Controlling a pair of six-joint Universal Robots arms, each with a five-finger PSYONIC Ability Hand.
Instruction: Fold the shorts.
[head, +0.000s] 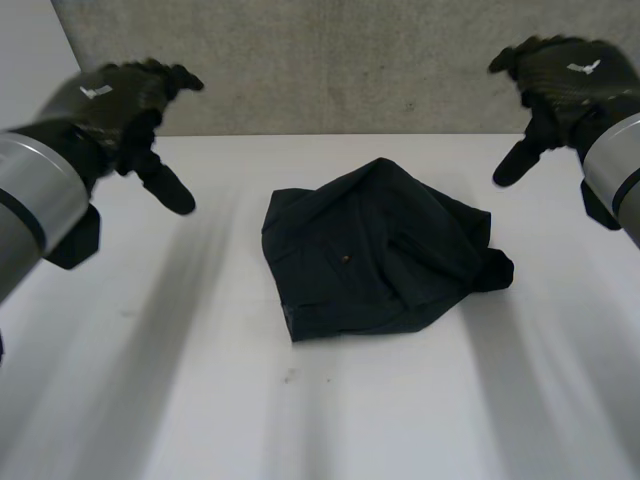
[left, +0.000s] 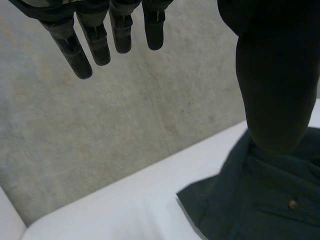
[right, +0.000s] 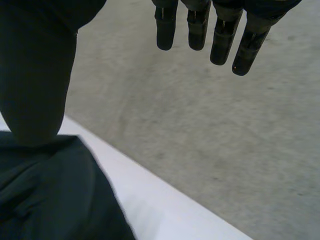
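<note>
Shorts (head: 380, 250) are lying near the middle of the white worktop (head: 140, 380). They are dark and bunched into a loose, roughly folded bundle.

- Long axis is running across the robot, left to right, and tilting a little so the right end is sitting farther away than the left.
- Near-left corner is showing a fairly square edge. The right end is narrowing into a small rolled lump (head: 495, 270).
- Far edge is rising to a blunt peak pointing at the grey concrete wall (head: 330, 60).
- A small button (head: 345, 260) is facing up on the top layer.
- Bare worktop is showing on every side of the bundle: a broad stretch toward the robot, wide lanes left and right, and a narrower strip between the peak and the far edge.

Left hand (head: 115, 95) is hovering above the far-left part of the worktop, well apart from the shorts. In the left wrist view its fingers (left: 100, 40) are hanging straight and spread from the thumb (left: 275, 75), gripping nothing, with the shorts (left: 260, 200) and the button (left: 293, 204) lying beyond the thumb.

Right hand (head: 565, 75) is hovering at the far right, also well clear of the cloth. In the right wrist view its fingers (right: 225, 35) are hanging loose and apart from the thumb (right: 35, 65), with nothing between them. An edge of the shorts (right: 50, 195) is lying beneath the thumb.
</note>
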